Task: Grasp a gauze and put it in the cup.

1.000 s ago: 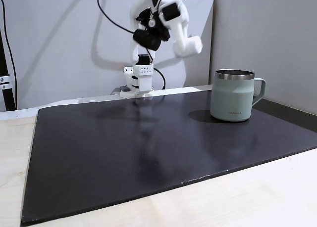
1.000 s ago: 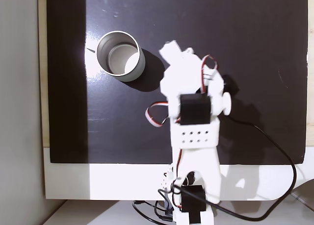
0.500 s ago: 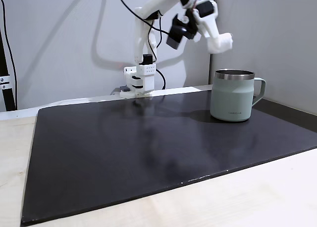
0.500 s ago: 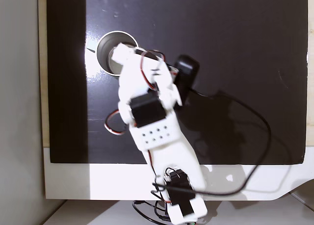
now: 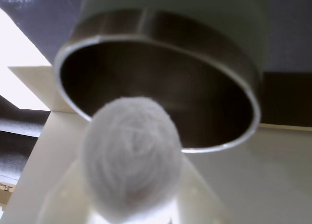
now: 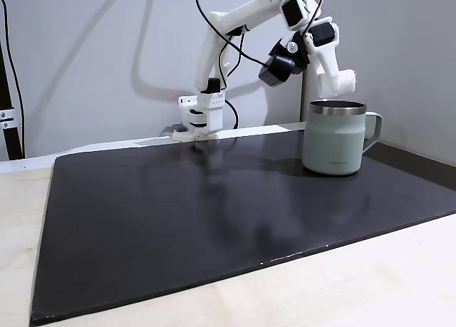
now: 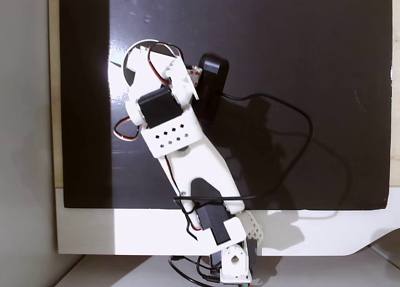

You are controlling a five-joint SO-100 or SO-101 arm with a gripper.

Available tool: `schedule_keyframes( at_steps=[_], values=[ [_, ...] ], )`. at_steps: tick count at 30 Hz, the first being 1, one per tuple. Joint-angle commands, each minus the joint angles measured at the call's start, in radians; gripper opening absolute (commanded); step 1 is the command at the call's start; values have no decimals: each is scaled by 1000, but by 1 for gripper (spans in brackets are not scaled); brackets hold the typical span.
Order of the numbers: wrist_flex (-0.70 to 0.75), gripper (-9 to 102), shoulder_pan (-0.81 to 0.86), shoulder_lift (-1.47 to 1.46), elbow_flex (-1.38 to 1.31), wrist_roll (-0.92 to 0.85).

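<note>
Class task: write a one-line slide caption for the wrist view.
White gauze roll held in the end effector, poised just before the open steel-rimmed cup.

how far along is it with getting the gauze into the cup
Picking up looks done: the gauze sits in the hand, held up off the mat. In hand is the carry: the hand hangs over the green mug, the wrist view looking into its steel rim. Left: release it inside.

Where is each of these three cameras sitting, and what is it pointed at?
Wrist view: rides on the gripper, looking down past the held gauze into the cup.
A fixed view: low at table height, facing the arm side-on, cup at right.
Another fixed view: overhead, looking straight down on the arm.
All three share the cup.
</note>
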Motion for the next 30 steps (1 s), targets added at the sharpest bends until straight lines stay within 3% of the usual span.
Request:
schedule_keyframes(
  at_steps=[1,8,13,16,30],
  values=[
    [-17,0,-32,6,-69,-17],
    [-12,4,-44,9,-64,-25],
    [8,31,-40,25,-44,-3],
    [18,40,-44,26,-41,2],
    [25,41,-48,31,-35,11]
  ],
)
